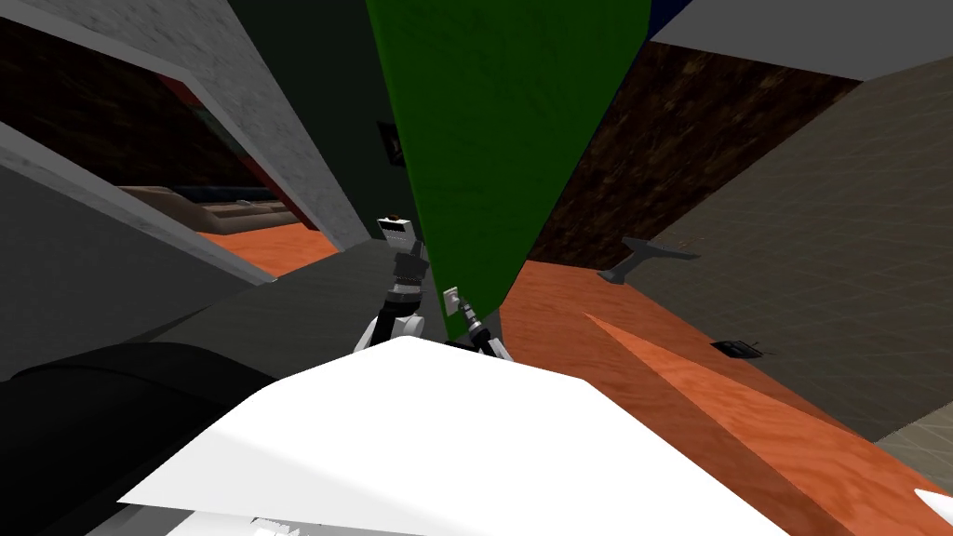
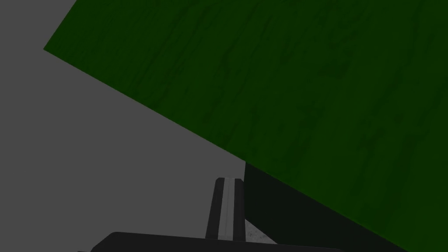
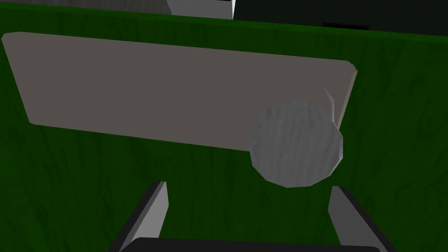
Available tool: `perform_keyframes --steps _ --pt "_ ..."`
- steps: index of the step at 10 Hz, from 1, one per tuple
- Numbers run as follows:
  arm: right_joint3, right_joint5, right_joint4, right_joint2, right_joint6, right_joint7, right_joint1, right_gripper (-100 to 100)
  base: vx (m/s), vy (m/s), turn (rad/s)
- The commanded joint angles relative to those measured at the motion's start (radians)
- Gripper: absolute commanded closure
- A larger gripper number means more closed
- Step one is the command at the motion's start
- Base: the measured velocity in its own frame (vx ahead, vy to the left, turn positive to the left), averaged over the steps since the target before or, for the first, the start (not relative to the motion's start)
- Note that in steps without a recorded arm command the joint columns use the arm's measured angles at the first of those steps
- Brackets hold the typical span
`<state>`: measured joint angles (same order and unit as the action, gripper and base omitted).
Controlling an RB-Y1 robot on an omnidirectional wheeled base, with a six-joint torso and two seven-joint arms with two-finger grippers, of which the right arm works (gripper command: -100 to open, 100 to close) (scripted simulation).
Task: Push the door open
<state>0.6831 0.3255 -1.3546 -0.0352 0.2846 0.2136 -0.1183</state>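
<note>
- the grey wall (image 2: 87,153) is beside the door on my left side; the left gripper (image 2: 225,183) is raised there near the door's edge. its fingers look closed together, holding nothing, so i judge this arm only waits.
- the right gripper (image 3: 248,186) is wide open and holds nothing. it points straight at the grey handle plate (image 3: 175,92) and the round knob (image 3: 295,144), and the knob is just beyond one fingertip. i think it is placed so to press on the door near the handle side, far from the hinges.
- the green door (image 1: 503,140) stands directly in front of me, very near. how far it is open, i cannot tell.
- the orange floor (image 1: 651,354) goes on to the right.
</note>
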Motion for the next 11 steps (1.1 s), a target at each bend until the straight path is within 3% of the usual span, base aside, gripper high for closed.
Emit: perform_keyframes --steps 1,4,5,6,8,9,10,11 --pt "0.039 0.009 -0.013 0.007 0.006 0.004 -0.014 -100 -0.106 -0.077 -0.063" --pt "0.090 0.022 -0.032 0.037 0.003 0.009 -0.038 -100 -0.122 -0.104 -0.087" --pt "0.082 0.021 -0.038 0.025 0.003 0.006 -0.041 -100 -0.082 -0.062 0.011" --pt "0.086 0.024 -0.047 0.001 -0.012 0.006 -0.039 -100 0.031 0.009 0.062" --pt "0.088 0.029 -0.054 -0.003 -0.030 0.004 -0.031 -100 0.087 0.067 0.075" --pt "0.090 0.034 -0.061 0.027 -0.049 0.002 -0.024 -100 0.075 0.080 0.013" --pt "0.091 0.031 -0.064 0.013 -0.042 0.004 -0.028 -100 0.020 0.046 0.020" --pt "0.091 0.031 -0.064 0.013 -0.042 0.004 -0.028 100 -0.011 0.008 0.022"
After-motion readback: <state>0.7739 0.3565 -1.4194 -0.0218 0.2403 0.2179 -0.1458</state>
